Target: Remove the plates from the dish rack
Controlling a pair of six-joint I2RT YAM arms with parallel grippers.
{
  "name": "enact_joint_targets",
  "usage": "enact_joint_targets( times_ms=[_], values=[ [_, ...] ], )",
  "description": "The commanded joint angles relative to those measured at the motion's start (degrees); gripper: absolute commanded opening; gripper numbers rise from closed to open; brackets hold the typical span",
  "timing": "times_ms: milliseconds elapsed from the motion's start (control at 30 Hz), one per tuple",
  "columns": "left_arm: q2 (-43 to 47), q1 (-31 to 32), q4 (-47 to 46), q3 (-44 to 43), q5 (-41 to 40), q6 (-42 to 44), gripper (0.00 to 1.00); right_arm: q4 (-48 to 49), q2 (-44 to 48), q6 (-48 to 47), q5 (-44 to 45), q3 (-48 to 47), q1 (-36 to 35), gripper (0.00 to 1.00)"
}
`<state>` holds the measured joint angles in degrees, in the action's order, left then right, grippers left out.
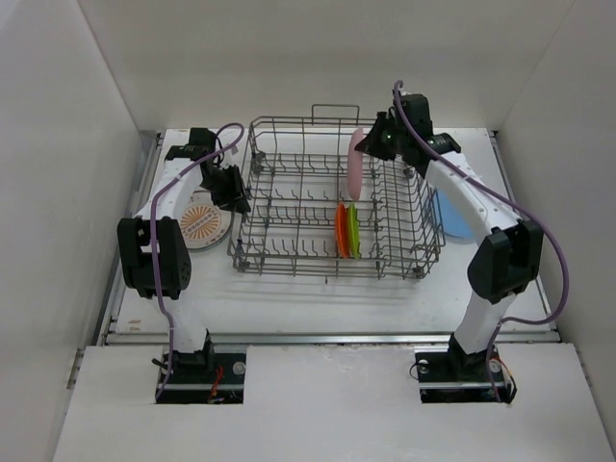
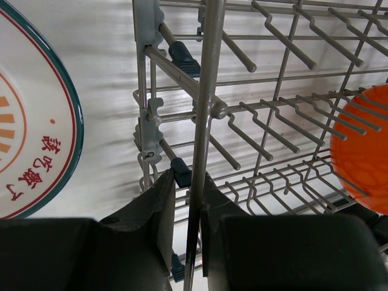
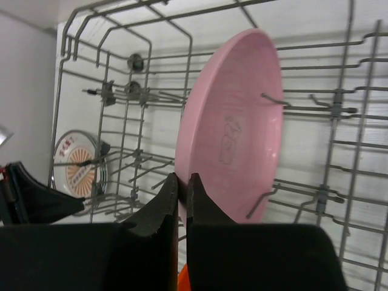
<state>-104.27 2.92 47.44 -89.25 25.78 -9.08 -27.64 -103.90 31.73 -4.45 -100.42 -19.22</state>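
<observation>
Our right gripper (image 3: 182, 182) pinches the top rim of the pink plate (image 3: 236, 115), which stands on edge, faces left and right, in the far right of the dish rack (image 1: 327, 271). We judge lifting straight up should free it. Our left gripper (image 2: 189, 182) clamps the rack's left wall.

The dish rack (image 1: 289, 270) sits mid-counter (image 1: 318, 308). A patterned plate (image 1: 204, 223) lies toward the left edge, another plate (image 1: 452, 218) toward the right edge. Inside the rack's right half, a large plate (image 1: 355, 164) stands behind two small plates (image 1: 347, 231).
</observation>
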Motion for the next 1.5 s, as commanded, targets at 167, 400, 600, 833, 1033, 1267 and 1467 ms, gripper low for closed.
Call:
enact_joint_targets(
  times_ms=[167,400,600,833,1033,1267,1467],
  values=[
    [3.99,0.33,1.34,0.66,4.45,-1.73,0.0,3.54,5.8,-4.13,-3.72,-4.95,0.77,0.0],
    [3.99,0.33,1.34,0.13,4.45,-1.73,0.0,6.28,15.28,-3.6,-1.9,-12.42,0.77,0.0],
    [3.46,0.33,1.87,-0.4,3.4,-1.21,0.0,4.62,23.64,-4.82,12.67,-10.77,2.17,0.0],
    [2.32,0.33,2.39,-1.54,2.87,-1.2,0.0,-13.22,22.08,-13.36,41.52,-12.35,6.38,0.0],
    [1.79,0.33,2.92,-2.68,3.49,-0.67,0.0,-9.37,19.98,-13.88,34.25,3.82,15.08,0.0],
    [1.79,0.33,2.92,-2.15,2.34,0.38,0.0,-6.46,10.23,-11.6,25.99,5.85,21.86,0.0],
    [2.84,0.33,2.92,-2.15,0.76,0.9,0.0,-6.46,2.83,-7.56,21.95,5.24,24.4,0.0]
  ],
)
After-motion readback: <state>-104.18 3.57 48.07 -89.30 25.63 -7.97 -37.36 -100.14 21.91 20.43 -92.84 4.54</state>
